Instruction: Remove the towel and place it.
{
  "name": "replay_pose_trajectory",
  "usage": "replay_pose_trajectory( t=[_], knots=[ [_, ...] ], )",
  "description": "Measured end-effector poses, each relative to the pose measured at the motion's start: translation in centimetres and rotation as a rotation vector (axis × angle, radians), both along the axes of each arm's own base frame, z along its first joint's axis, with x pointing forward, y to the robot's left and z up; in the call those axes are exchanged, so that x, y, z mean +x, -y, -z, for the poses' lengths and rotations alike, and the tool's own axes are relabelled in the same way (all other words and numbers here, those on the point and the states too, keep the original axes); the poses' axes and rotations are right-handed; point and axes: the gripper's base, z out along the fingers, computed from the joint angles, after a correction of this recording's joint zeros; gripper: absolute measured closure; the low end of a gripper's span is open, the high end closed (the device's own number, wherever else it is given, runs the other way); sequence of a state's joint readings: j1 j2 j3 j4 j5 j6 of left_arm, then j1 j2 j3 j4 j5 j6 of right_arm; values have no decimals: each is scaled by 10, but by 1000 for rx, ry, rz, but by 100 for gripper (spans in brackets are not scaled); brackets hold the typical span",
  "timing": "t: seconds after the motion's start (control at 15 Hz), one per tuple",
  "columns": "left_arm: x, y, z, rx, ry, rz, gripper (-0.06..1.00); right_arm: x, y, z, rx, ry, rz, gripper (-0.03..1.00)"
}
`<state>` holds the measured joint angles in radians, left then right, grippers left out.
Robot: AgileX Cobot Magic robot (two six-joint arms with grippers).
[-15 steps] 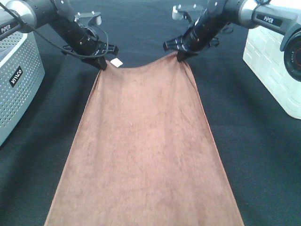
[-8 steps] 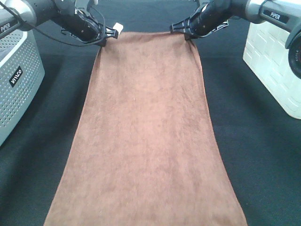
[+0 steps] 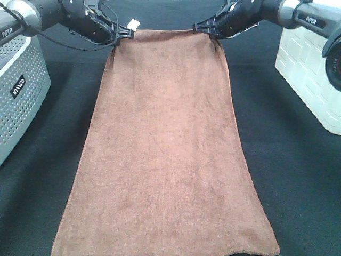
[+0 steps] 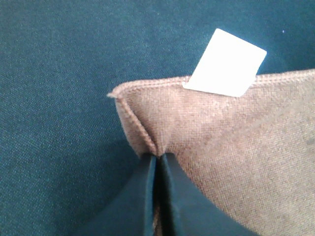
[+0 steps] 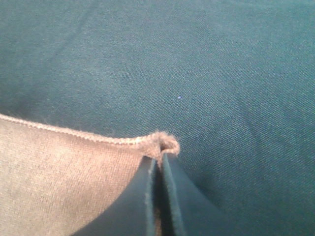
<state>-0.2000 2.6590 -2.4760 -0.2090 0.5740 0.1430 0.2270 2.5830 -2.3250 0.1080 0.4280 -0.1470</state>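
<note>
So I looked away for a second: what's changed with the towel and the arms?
Both grippers, left and right, carried the towel corners farther from the camera, pulling its sagging far edge straight and dragging the cloth along. Both corner grips and the side baskets are unchanged.

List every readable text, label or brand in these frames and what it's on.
"PIPER": on the right arm's silver link, exterior high view.
"PIPER", only partly in view: on the left arm's silver link.
A short white word running up the side of the grey perforated basket: looks like "MYLCO".
White tag at the towel corner: blank, no print visible.
Right wrist view: no text.
</note>
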Motion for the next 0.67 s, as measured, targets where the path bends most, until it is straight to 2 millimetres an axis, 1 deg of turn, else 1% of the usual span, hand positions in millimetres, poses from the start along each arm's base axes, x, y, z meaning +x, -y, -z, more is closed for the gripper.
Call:
replay_pose_trajectory(
  t=[0.27, 0.33, 0.4, 0.67],
  knots=[
    [5, 0, 18, 0, 23, -11, 94, 3, -1, 35, 11, -31, 8, 97],
    [6, 0, 28, 0, 29, -17, 94, 4, -1, 47, 11, -36, 11, 97],
    [7, 0, 36, -2, 30, -20, 94, 5, -1, 55, 12, -40, 13, 97],
    [10, 0, 62, -19, 36, -37, 94, 7, -1, 71, -1, -25, 6, 97]
  ],
)
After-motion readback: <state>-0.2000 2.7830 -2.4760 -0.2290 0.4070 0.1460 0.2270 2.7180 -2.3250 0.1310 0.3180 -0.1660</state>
